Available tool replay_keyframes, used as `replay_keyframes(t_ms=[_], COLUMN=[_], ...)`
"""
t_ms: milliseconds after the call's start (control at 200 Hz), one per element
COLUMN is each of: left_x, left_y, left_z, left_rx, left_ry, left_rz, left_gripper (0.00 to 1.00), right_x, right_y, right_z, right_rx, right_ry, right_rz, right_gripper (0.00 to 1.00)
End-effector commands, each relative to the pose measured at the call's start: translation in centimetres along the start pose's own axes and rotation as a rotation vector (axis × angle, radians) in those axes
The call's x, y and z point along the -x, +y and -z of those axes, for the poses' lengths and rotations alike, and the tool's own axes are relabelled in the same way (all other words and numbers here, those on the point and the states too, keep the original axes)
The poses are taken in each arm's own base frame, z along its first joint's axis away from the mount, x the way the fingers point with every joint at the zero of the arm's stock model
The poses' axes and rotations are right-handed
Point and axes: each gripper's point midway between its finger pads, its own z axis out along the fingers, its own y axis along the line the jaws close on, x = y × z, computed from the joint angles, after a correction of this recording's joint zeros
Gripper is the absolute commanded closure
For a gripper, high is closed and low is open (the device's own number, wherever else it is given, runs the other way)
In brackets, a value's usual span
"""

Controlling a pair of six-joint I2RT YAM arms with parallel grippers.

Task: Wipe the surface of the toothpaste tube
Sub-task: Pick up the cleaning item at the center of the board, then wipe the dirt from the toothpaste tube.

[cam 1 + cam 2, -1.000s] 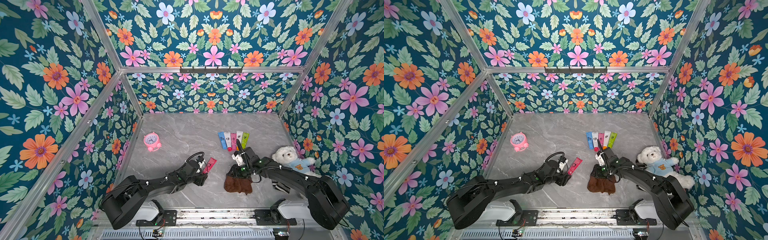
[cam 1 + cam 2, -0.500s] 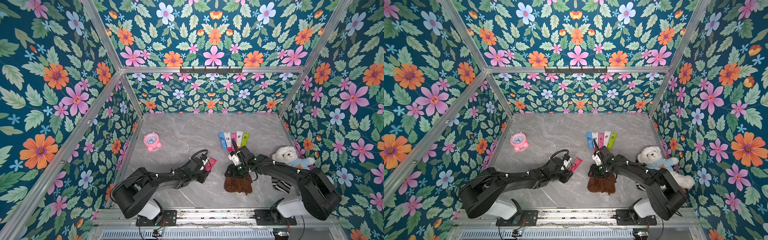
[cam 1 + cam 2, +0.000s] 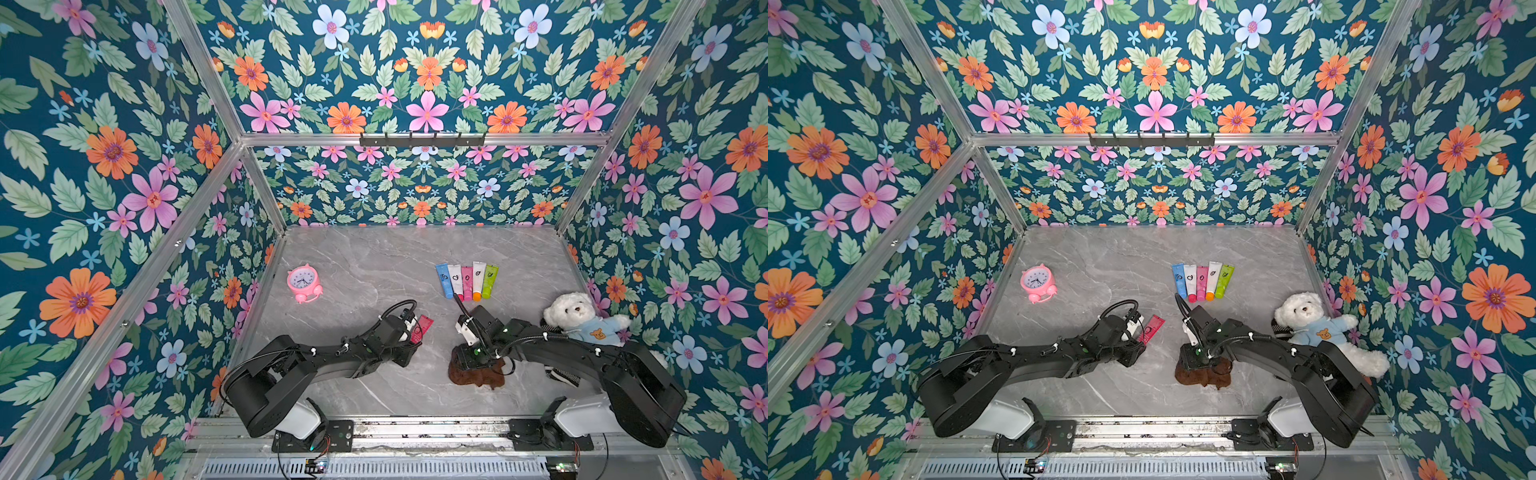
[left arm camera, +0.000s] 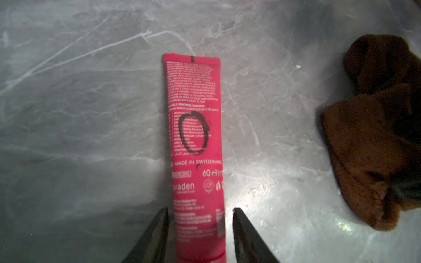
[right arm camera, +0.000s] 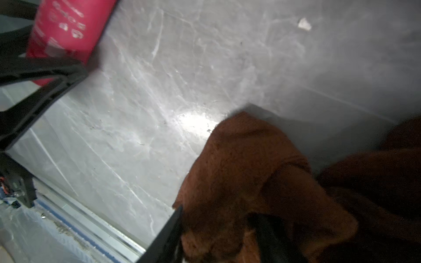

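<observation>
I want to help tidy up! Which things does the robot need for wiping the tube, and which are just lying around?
For the job: red tube, cloth.
Just lying about: clock, teddy, five tubes in a row.

I count six toothpaste tubes: five in a row, plus one red tube apart. One brown cloth, one pink alarm clock, one white teddy bear.
</observation>
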Motion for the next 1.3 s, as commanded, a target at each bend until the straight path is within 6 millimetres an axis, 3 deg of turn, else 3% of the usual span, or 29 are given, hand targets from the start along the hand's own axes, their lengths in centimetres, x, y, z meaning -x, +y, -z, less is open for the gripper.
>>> replay_keyframes(t_ms=[0,115,275,390,690,745,835,910,920,1100,1295], left_x=[-1.9,-1.8,-1.8,-1.7,-2.1,-2.3,-2.5,-2.8,-2.8,-3.7,-4.3], left_y=[0.0,-0.2,-1.1,-2.1,-3.4,-3.5,-3.4,-3.1,-3.1,-2.7,-2.6], left_z=[0.0,0.2,0.3,0.6,0.8,0.9,1.4,1.8,1.9,1.6,0.6], left_rx=[-0.006,-0.006,-0.022,-0.030,-0.030,-0.031,-0.021,-0.014,-0.013,-0.003,0.010], left_ry=[0.075,0.068,0.066,0.053,0.043,0.043,0.029,0.016,0.015,0.035,0.075], left_rz=[-0.004,-0.012,-0.047,-0.088,-0.147,-0.144,-0.125,-0.094,-0.088,-0.046,-0.043], left_gripper=[0.58,0.66,0.73,0.77,0.78,0.69,0.41,0.32,0.32,0.37,0.66], right_x=[0.7,1.9,4.5,6.4,9.9,10.2,10.4,10.5,10.3,9.6,8.0], right_y=[-0.9,-0.5,1.2,2.9,7.3,7.6,7.7,7.8,7.5,6.4,5.9], right_z=[0.3,2.4,6.1,6.7,1.5,0.6,-0.7,-1.4,-2.2,-4.4,-5.1], right_rx=[-0.051,-0.049,-0.008,0.028,0.198,0.212,0.232,0.244,0.235,0.219,0.234], right_ry=[-0.053,-0.144,-0.304,-0.336,-0.263,-0.250,-0.226,-0.221,-0.201,-0.153,-0.121], right_rz=[-0.028,-0.011,0.054,0.113,0.177,0.176,0.168,0.164,0.158,0.137,0.121], right_gripper=[0.84,1.00,1.00,1.00,1.00,1.00,1.00,1.00,1.00,1.00,1.00])
